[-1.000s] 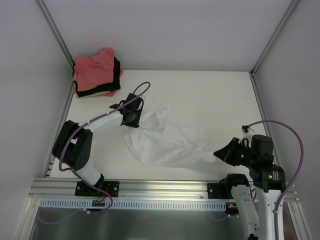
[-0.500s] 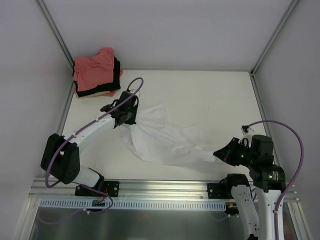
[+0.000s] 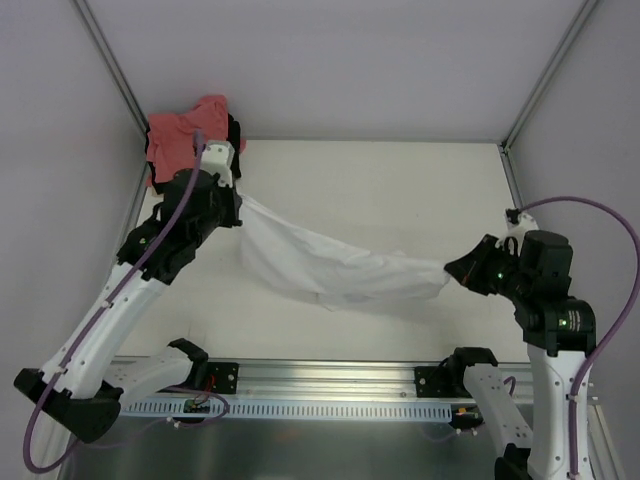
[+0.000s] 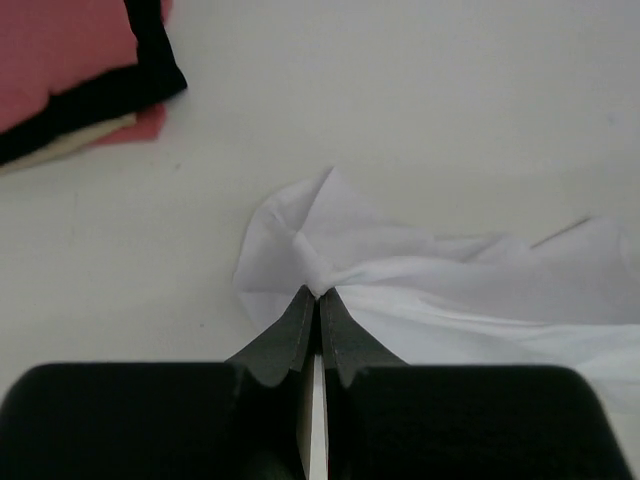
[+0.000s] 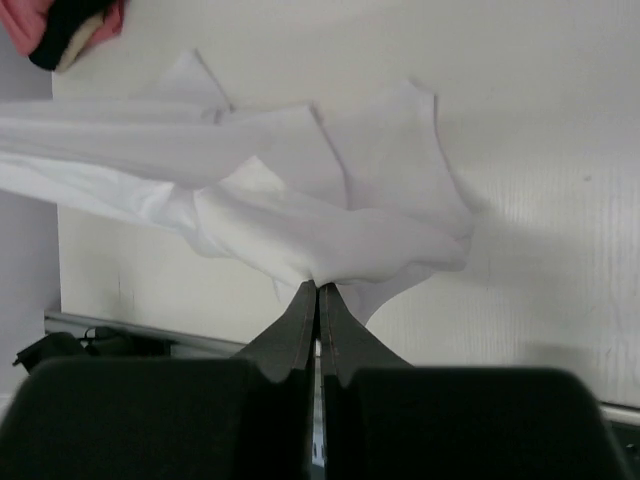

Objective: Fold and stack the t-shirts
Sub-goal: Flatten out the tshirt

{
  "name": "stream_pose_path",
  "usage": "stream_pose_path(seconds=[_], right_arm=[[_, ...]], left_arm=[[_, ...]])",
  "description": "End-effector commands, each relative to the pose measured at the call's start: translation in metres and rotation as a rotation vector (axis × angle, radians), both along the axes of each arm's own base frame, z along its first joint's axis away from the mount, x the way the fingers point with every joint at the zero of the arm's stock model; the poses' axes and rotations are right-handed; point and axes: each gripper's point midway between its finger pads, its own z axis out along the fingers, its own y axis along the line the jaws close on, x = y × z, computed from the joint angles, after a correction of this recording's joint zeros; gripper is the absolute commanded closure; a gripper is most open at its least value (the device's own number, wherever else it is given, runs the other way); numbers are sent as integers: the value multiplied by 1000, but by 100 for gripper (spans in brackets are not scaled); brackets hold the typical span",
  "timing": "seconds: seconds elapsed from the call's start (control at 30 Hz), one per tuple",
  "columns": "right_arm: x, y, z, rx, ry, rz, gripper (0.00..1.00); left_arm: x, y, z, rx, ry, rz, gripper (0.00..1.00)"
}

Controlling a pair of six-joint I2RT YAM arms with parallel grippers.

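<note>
- The white shirt [image 3: 340, 270] is strung out between the two arms like a hammock. It runs from near the far left of the table [image 3: 400, 190] across to the right side.
- The left gripper [image 3: 238, 195] has its fingers pressed together on a bunched corner at the left end of the white shirt. In the left wrist view [image 4: 318, 293] the cloth gathers into a small knot right at the fingertips and fans out beyond them.
- The right gripper [image 3: 452, 270] is likewise clamped on the shirt's other end. From its own camera [image 5: 318, 285] the fabric is pinched to a point at the tips and spreads away in loose folds.
- The middle of the white shirt sags and is wrinkled rather than flat. I can't tell whether its lowest edge touches the table.
- In the far left corner of the table sits the stack [image 3: 190, 150] of folded shirts, just behind the left arm's wrist.
- A pink shirt [image 3: 185, 135] lies on top of it, and a black shirt [image 3: 236, 140] shows as a dark edge beneath.
- A cream shirt [image 4: 70, 145] peeks out as a thin pale strip lower down, seen best from the left wrist.
- The white shirt is apart from the stack, not resting on it.
</note>
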Motion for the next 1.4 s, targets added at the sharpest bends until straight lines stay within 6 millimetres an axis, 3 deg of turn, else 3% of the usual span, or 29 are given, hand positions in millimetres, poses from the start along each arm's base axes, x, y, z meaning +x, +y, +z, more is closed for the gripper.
stream_pose_path(seconds=[0.0, 0.03, 0.13, 0.17, 0.2, 0.37, 0.43, 0.5, 0.63, 0.7, 0.87, 0.9, 1.07, 1.17, 1.27, 1.3, 1.37], right_arm=[[41, -22, 56, -114, -177, -72, 99], [47, -25, 79, -126, -235, -82, 100], [66, -31, 99, -161, -251, -96, 100], [67, -31, 121, -162, -298, -96, 99], [72, -30, 127, -160, -302, -92, 99], [56, -29, 195, -143, -470, -102, 99], [48, -27, 207, -131, -497, -103, 99], [37, -23, 221, -102, -536, -92, 99], [11, -10, 237, -30, -589, -51, 99], [-9, -1, 245, 5, -622, -9, 99], [-75, 13, 279, 60, -780, 71, 99], [-96, 16, 289, 70, -825, 85, 99], [-130, 23, 310, 108, -904, 123, 99], [-115, 22, 316, 107, -904, 114, 99], [-70, 15, 315, 81, -841, 68, 99], [-45, 10, 314, 59, -807, 44, 100], [-12, 5, 313, 36, -783, 17, 99]], left_arm=[[-16, 19, 63, -4, -147, 22, 100], [-21, 23, 83, -23, -194, 28, 100], [-30, 30, 105, -24, -237, 24, 100], [-34, 32, 121, -35, -269, 25, 100], [-37, 34, 129, -41, -281, 25, 100], [-64, 45, 176, -113, -384, 14, 100], [-78, 48, 197, -154, -429, -5, 100], [-89, 46, 205, -182, -439, -39, 100], [-117, 43, 225, -254, -482, -121, 100], [-128, 39, 224, -276, -460, -157, 100], [-176, 30, 232, -385, -478, -308, 100], [-188, 31, 234, -409, -491, -337, 100], [-217, 30, 242, -467, -511, -412, 100], [-216, 30, 248, -462, -523, -410, 100], [-193, 28, 248, -414, -509, -372, 100], [-177, 23, 245, -380, -492, -357, 100], [-155, 20, 245, -341, -494, -321, 100]])
